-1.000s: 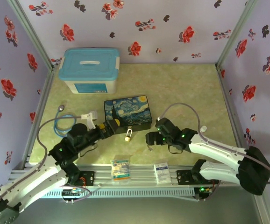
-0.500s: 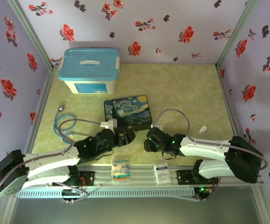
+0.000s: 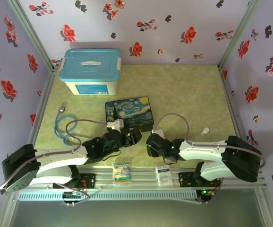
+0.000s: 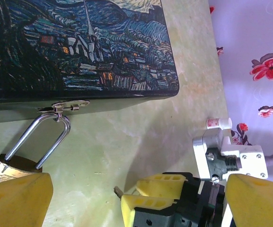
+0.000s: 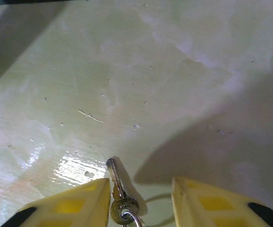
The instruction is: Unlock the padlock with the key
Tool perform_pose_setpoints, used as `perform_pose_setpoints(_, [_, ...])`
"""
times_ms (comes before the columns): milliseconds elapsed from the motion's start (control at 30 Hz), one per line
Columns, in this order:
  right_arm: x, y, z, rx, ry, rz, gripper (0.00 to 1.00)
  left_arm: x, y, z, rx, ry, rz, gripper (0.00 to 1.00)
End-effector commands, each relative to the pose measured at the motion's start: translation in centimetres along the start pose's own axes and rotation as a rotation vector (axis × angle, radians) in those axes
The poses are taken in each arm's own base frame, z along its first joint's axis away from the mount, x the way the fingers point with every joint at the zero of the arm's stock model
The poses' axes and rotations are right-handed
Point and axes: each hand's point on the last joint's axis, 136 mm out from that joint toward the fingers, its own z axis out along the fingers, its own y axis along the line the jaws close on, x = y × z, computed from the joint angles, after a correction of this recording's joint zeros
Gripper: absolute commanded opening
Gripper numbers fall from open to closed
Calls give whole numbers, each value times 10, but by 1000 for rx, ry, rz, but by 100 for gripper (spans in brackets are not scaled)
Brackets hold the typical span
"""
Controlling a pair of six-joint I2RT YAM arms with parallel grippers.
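Note:
The brass padlock hangs by its silver shackle from the latch on the front of the painted box. My left gripper is open wide, its left finger just below the padlock's body. In the top view it covers the padlock at the box's front edge. The small grey key lies flat on the table on a ring. My right gripper is open with a finger on each side of it; the left pad is against the key, the right one apart.
The right gripper's yellow fingers sit close to the right of my left gripper, key tip poking out. A blue-lidded tub stands at the back left, a blue cable at left, two packets at the near edge, a small white bottle at right.
The left arm has swung right and low to the box's front, covering the padlock. The right gripper has come down over the key and its jaws have narrowed around it.

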Motion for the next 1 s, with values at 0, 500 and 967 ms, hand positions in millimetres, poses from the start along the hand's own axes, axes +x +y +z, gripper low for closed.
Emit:
perform_pose_setpoints(0, [21,0,5,35,62,-27,36,-6,-12,1,31,-31,-24,94])
perform_pose_setpoints(500, [33,13,0,49,72,-68,28,0,-6,3,41,-29,-64,94])
perform_pose_setpoints(967, [38,14,3,28,59,-54,0,1,-6,6,45,-33,-50,92])
